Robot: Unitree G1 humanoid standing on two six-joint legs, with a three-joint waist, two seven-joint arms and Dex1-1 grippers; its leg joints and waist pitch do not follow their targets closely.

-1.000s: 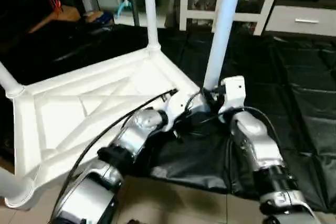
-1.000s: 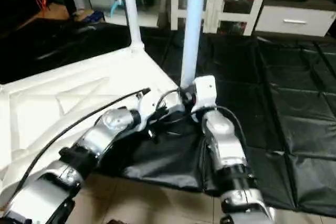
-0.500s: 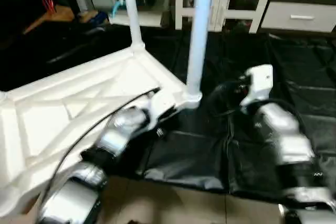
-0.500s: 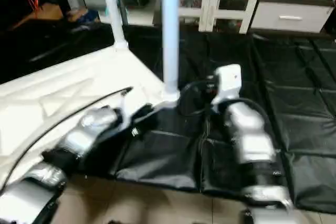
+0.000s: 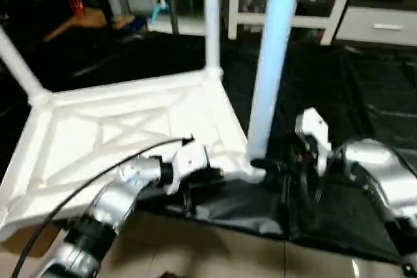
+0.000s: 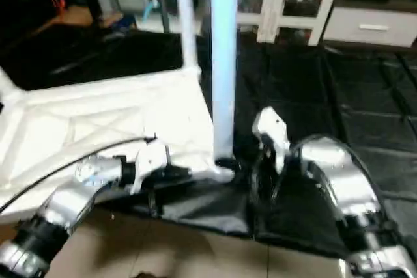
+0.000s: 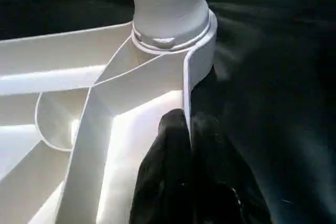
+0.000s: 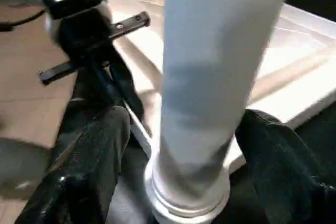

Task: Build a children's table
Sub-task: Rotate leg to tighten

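Overhead, head views: table top (image 5: 117, 141) lies upside down on black floor mat (image 5: 365, 96), X-ribs up. Legs stand in sockets; near-corner leg (image 5: 273, 63) upright between both arms. Left gripper (image 5: 212, 175) at near rim by that corner. Right gripper (image 5: 277, 167) beside leg base.

Left wrist view: jaws closed, pinching thin rim wall (image 7: 186, 93) just below corner socket (image 7: 173, 35).

Right wrist view: jaws wide, black fingers (image 8: 94, 150) either side of leg, apart from it.
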